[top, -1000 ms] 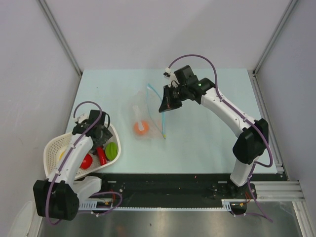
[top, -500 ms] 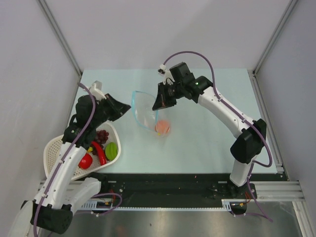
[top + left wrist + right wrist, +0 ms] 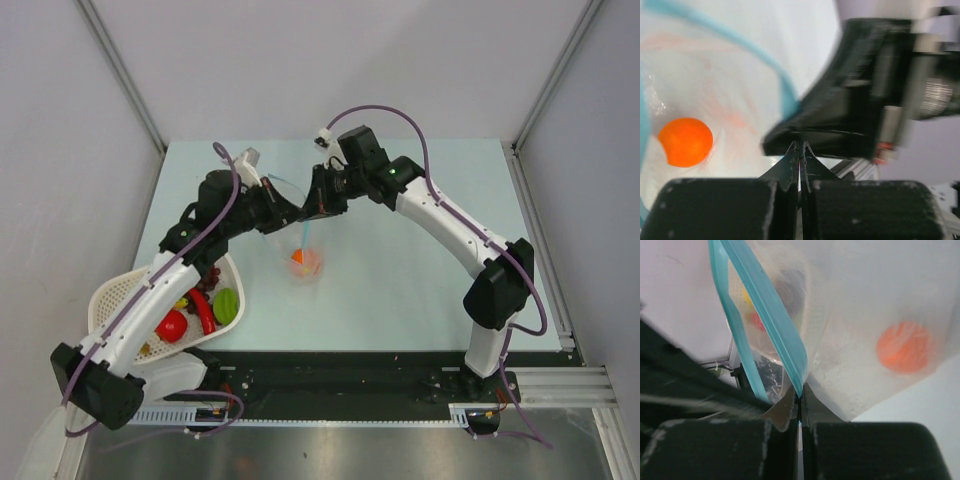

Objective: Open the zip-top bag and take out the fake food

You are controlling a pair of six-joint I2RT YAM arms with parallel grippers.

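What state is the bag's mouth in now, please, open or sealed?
Open: on the bag the blue zip strips stand apart in the right wrist view; the left wrist view looks in on the orange ball.

- Table (image 3: 420,260): pale blue-green top, walled on three sides.
- Basket (image 3: 108,298): white mesh, standing at the near left corner, with its rim reaching past the table's left edge. Toy food lies inside it.
- Bag (image 3: 300,245): clear, upright over the middle of the table with an orange ball (image 3: 300,259) low inside. Whether its bottom touches the top cannot be told.
- Black rail (image 3: 350,370): runs along the near edge.
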